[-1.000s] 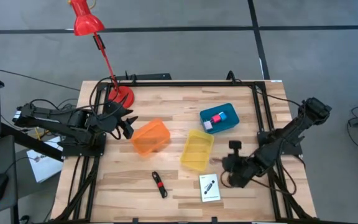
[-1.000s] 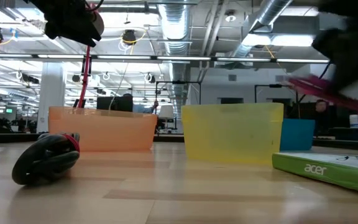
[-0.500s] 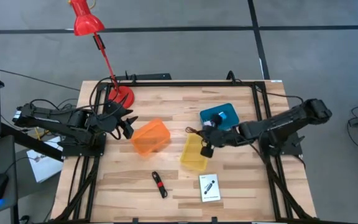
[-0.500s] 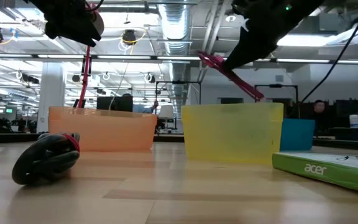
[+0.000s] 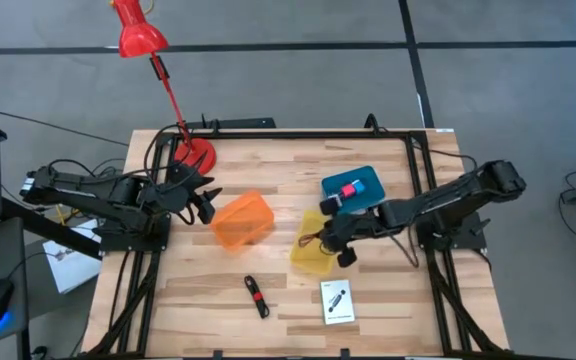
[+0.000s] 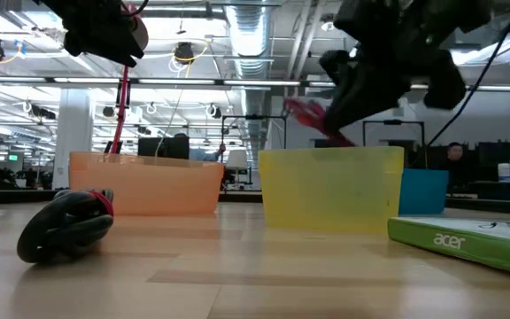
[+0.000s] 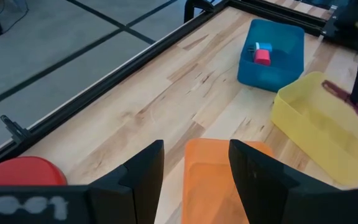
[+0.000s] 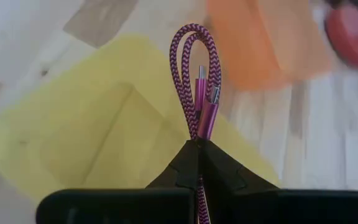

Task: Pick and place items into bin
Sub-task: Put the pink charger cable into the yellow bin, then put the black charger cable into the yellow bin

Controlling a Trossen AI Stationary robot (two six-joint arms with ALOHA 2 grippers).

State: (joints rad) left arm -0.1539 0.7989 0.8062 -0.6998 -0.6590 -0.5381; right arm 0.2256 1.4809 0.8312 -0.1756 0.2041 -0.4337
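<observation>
The right tool is pinched tight on the dark red cord, fingers pressed together right at the base of the folded loop, so the cord sticks straight out past the fingertips with its long axis in line with the tool. In the right wrist view the loop end points away from the tool and both plug ends sit doubled back against the loop. It's held up in the air over the yellow bin, not touching it; in the low view the cord hangs tilted just above the bin's rim. From above, the cord shows as a thin dark loop over the yellow bin's floor. The orange bin sits just beside the yellow one, and the blue bin, with a pink cube in it, is on the far side near the right arm. The bundled black cable with a red tie and the flat white-and-green box lie loose on the desk near the front edge. The left tool is parked by the orange bin, fingers spread apart and holding nothing.
</observation>
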